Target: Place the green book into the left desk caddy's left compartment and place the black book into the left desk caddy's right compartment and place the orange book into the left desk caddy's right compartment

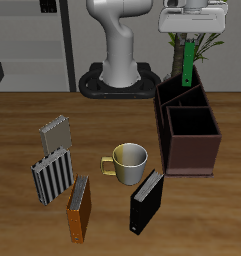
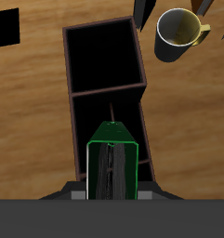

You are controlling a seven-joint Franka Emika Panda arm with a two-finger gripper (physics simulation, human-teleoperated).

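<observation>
My gripper (image 1: pixel 191 40) is shut on the green book (image 1: pixel 188 62), which hangs upright over the back, taller end of the maroon left desk caddy (image 1: pixel 192 152). In the wrist view the green book (image 2: pixel 113 165) points down at a narrow section beside the divider, with the caddy's squarish right compartment (image 2: pixel 104 58) beyond it. The black book (image 1: pixel 145 200) stands tilted near the table's front edge, in front of the mug. The orange book (image 1: pixel 80 208) stands on the table beside it, farther from the caddy.
A white mug (image 1: pixel 128 160) stands between the books and the caddy. A grey book and a striped one (image 1: pixel 53 176) (image 1: pixel 55 133) lie farther out on the table. A potted plant (image 1: pixel 197 45) stands behind the caddy, next to the robot's base (image 1: pixel 120 80).
</observation>
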